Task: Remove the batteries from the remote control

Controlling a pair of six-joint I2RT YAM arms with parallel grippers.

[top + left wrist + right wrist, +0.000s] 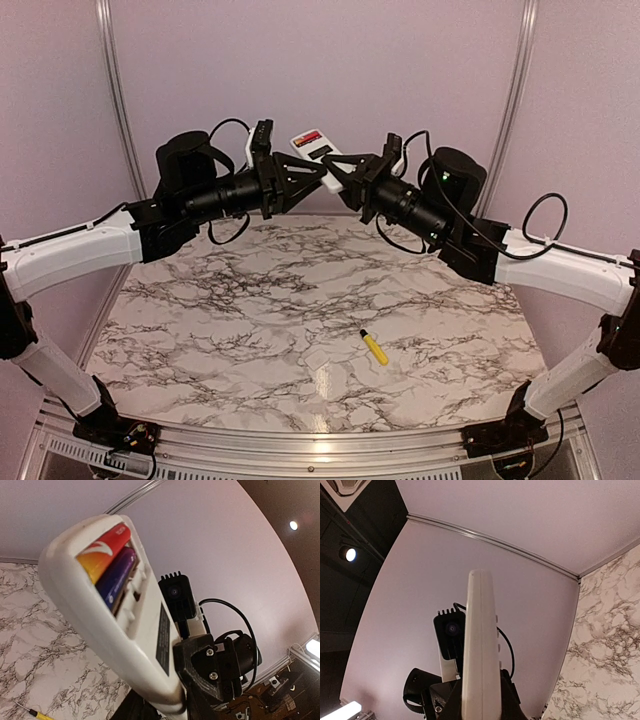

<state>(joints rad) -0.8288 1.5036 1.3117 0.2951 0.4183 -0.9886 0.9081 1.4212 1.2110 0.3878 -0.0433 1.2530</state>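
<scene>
holding the remote high above the worktop, the right fingers are closed on its near end, one on each flat face. the left fingers meet that same end from the other side; whether they grip it cannot be told. the remote slants up and away from both sets of fingers. at its far end the battery bay stands uncovered, and both batteries lie inside, side by side and touching: the red battery and the blue battery. a screwdriver lies on the worktop, well below the right fingers.
</scene>
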